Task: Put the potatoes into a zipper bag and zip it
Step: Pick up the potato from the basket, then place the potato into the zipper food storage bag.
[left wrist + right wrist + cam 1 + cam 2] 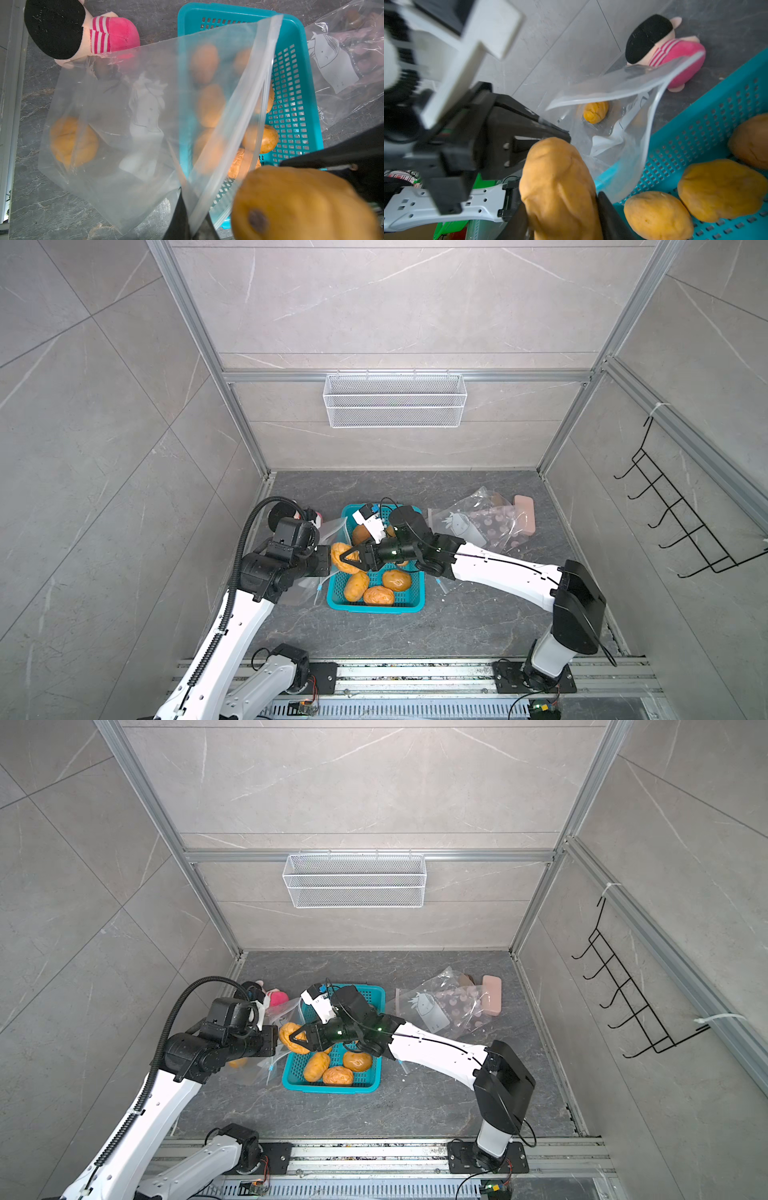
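Observation:
My left gripper (192, 228) is shut on the rim of a clear zipper bag (124, 116) and holds its mouth open beside the teal basket (376, 608). One potato (72, 141) lies inside the bag. My right gripper (347, 560) is shut on another potato (558, 187), held over the basket's left edge right at the bag's mouth (623, 91). Several more potatoes (397, 580) lie in the basket. In both top views the left arm hides most of the bag.
A pink plush doll (112, 33) lies by the left wall behind the bag. A second clear printed bag (478, 522) holding items and a pink block (524, 514) lie at the right rear. A wire basket (395, 400) hangs on the back wall.

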You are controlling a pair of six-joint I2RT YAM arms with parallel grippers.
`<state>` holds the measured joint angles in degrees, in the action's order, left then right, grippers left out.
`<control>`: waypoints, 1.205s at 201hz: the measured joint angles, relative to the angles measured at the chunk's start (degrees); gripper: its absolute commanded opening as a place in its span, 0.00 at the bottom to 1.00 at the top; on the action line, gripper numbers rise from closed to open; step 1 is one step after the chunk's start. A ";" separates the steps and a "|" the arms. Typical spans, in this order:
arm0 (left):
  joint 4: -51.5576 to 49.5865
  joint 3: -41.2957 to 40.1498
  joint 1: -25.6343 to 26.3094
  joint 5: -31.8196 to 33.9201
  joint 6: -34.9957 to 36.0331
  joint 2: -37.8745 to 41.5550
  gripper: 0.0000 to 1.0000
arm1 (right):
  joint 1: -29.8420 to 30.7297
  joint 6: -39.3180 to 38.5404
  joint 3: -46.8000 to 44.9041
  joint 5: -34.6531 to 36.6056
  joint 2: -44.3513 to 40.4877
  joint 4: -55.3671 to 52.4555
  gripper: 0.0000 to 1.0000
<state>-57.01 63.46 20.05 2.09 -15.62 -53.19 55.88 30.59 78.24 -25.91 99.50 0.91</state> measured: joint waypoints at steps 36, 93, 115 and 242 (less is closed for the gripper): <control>0.00 0.20 0.00 -0.79 0.00 -0.02 0.00 | 0.04 1.40 4.13 1.79 2.56 -5.22 0.37; 0.00 0.17 -0.07 -1.01 -0.02 -0.02 0.00 | 0.04 6.49 13.49 4.37 6.73 -13.31 0.47; 0.02 0.17 -0.07 -1.49 -0.02 -0.02 0.00 | 0.04 8.13 15.85 5.42 8.31 -15.15 0.50; 0.31 0.17 -0.07 -2.67 -0.02 0.04 0.00 | 0.04 11.78 20.24 9.05 9.86 -20.83 0.66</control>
<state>-56.71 63.64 19.99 -0.58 -15.64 -53.15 55.92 42.37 98.48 -16.86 109.36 -19.92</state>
